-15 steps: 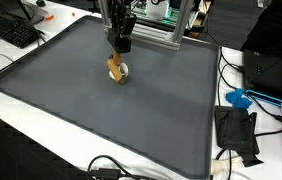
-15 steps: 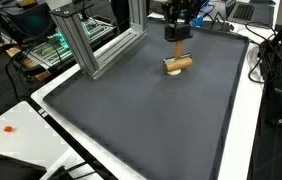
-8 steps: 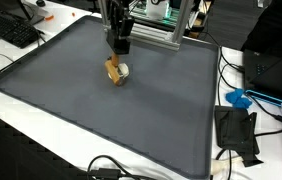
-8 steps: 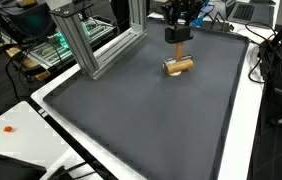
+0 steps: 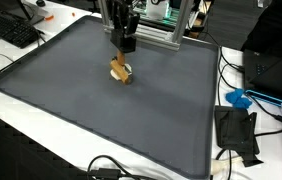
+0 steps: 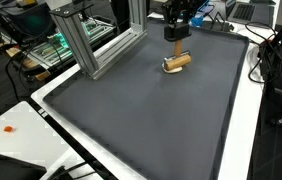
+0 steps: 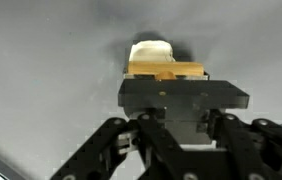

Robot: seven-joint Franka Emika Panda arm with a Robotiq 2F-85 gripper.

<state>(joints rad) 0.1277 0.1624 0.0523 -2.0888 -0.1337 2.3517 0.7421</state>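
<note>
My claw (image 5: 123, 50) stays clamped shut on the wooden piece (image 5: 121, 70), which has tilted since a second ago above the grey mat (image 5: 101, 120). Every view shows its white end (image 7: 151, 52) clearly.

No legible text, label or number anywhere.

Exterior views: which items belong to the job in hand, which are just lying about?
In hand:
- wooden piece, clamped in the shut jaws
- mat below it

Lying about:
- keyboard
- blue item
- black box
- metal frame
- cables
</note>
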